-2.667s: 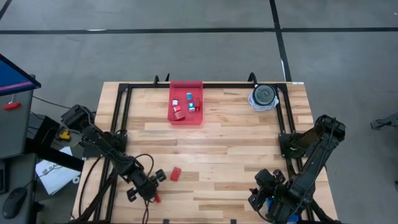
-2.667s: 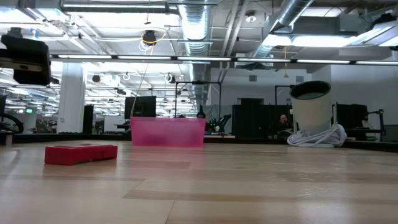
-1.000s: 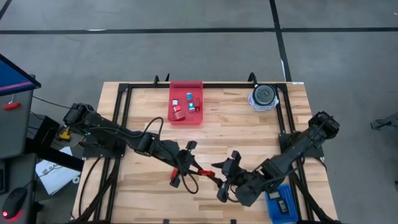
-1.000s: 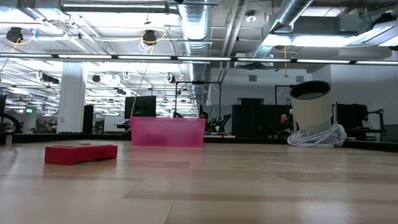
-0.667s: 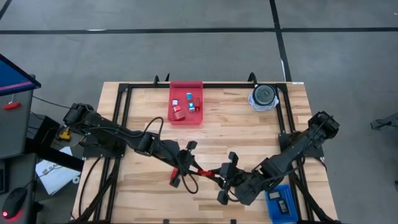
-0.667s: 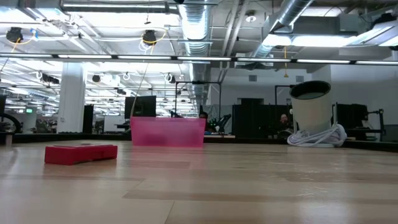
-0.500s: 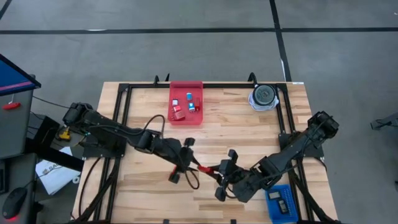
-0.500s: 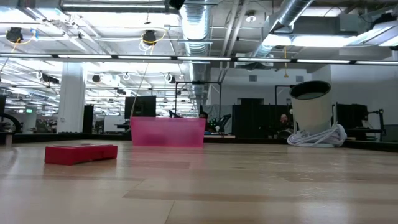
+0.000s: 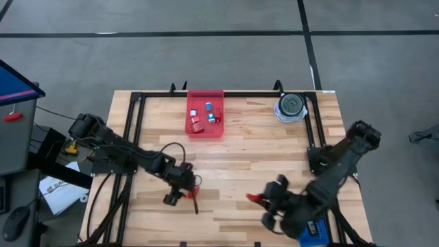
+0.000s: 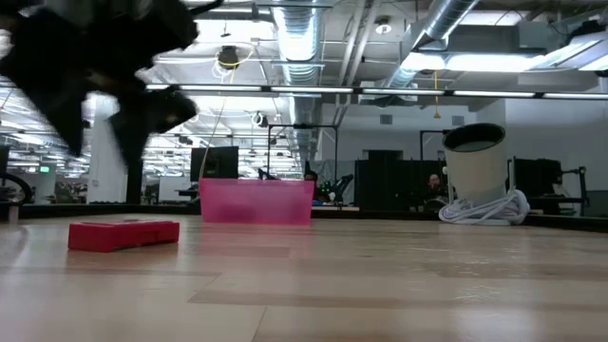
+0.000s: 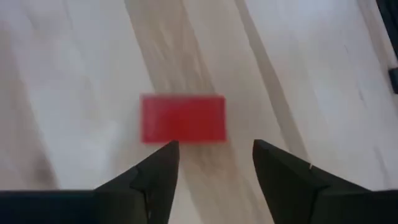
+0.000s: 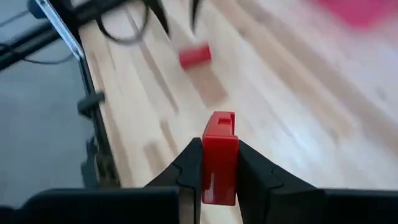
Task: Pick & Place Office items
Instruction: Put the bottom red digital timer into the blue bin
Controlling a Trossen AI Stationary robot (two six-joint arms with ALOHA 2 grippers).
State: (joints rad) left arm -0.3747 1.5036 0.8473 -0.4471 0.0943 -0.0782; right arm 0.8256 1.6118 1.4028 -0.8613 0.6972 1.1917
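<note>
Down at the near right of the table, the right gripper [image 12: 219,163] has its two dark fingers clamped on a small red block [image 12: 219,155], gripping it by the sides with much of the piece standing proud of the fingertips. From above, that block [image 9: 257,200] shows as a red speck at the gripper's tip, lifted off the wood, with a blue tray [image 9: 314,228] partly hidden under the same arm at the near right corner.

Over at the near left, the left gripper [image 11: 211,158] hangs with its fingers apart above a second red block [image 11: 183,118], which lies flat on the bare table [image 9: 247,158]. Nothing is held there; the block sits just beyond the fingertips, not between them.

At the far edge a red tray [image 9: 206,113] already carries several small red and pale blue pieces. A grey-and-white round object [image 9: 291,106] rests at the far right.

The held block looks the likelier trouble: pinched low with so much sticking out, a quick swing could twist it in the grip or let it slip. On the left, a descent from this spot would land a finger on top of the block or nudge it aside, so the gripper needs to straddle it first. Both arms are working the near half, so their paths could cross.
</note>
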